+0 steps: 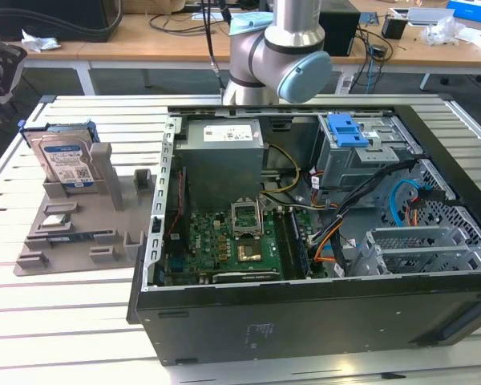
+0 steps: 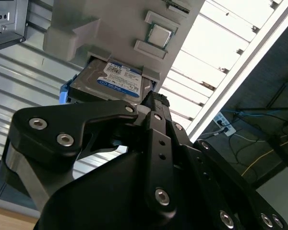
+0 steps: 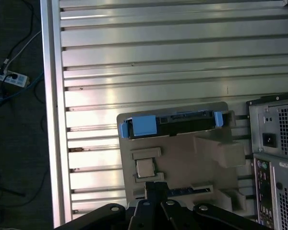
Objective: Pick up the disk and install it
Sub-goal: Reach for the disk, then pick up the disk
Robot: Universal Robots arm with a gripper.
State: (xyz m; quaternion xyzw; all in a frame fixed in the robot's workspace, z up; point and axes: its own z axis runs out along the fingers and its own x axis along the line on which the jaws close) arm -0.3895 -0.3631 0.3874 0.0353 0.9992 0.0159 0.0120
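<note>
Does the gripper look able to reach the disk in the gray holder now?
Probably yes. The disk stands upright in the holder, its top edge bare with nothing over it, and the gripper hovers over the holder beside it.

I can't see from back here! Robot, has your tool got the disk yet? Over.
Tool over the gray holder, apart from the disk. Disk upright in its slot, beside the open computer case. Nothing seen between them.

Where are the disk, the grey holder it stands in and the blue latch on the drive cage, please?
the disk (image 1: 66, 159): exterior view, on its white-and-blue label.
the grey holder (image 1: 96, 218): exterior view, on its bare base.
the blue latch (image 1: 346, 130): exterior view, on its top face.
</note>
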